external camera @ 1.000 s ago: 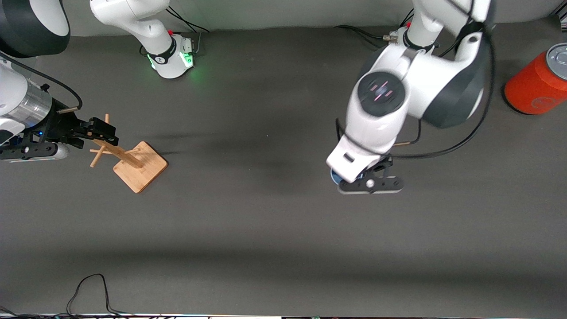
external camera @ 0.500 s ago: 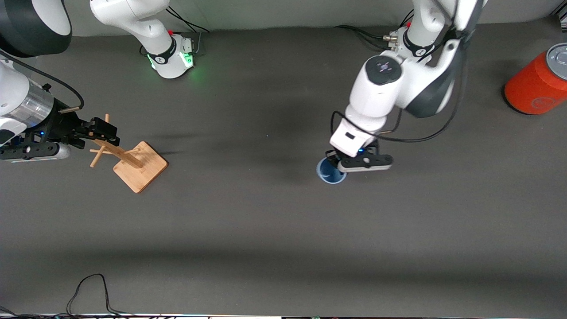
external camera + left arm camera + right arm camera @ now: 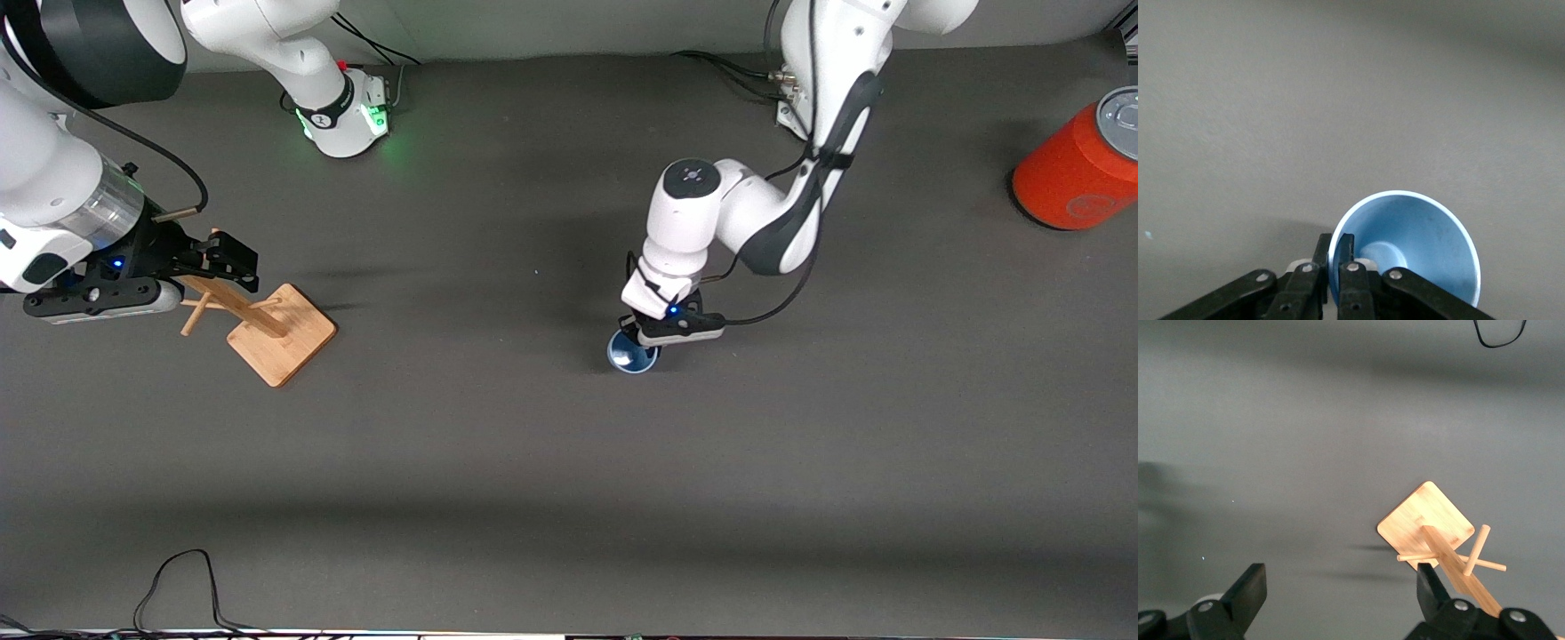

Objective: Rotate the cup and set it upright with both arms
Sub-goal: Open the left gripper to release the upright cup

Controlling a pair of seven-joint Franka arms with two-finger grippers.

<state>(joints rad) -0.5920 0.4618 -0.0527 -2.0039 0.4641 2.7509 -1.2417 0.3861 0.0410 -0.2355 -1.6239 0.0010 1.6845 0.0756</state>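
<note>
The small light-blue cup (image 3: 632, 354) is held mouth-up above the table, near its middle, its open rim toward the front camera. My left gripper (image 3: 642, 336) is shut on its rim wall, one finger inside and one outside; the left wrist view shows the cup (image 3: 1418, 243) pinched by the left gripper (image 3: 1336, 257). My right gripper (image 3: 233, 263) is open and empty, held over the wooden rack at the right arm's end of the table; its jaws stand wide apart in the right wrist view (image 3: 1341, 590).
A wooden peg rack (image 3: 267, 324) on a square base stands at the right arm's end, also in the right wrist view (image 3: 1435, 533). A large orange-red can (image 3: 1080, 169) with a grey lid sits at the left arm's end. A black cable (image 3: 182, 587) lies at the near edge.
The left arm has lowered and swung toward the table's middle, carrying the cup with it; the cup's open mouth now shows fully. The right gripper has shifted slightly over the rack.
</note>
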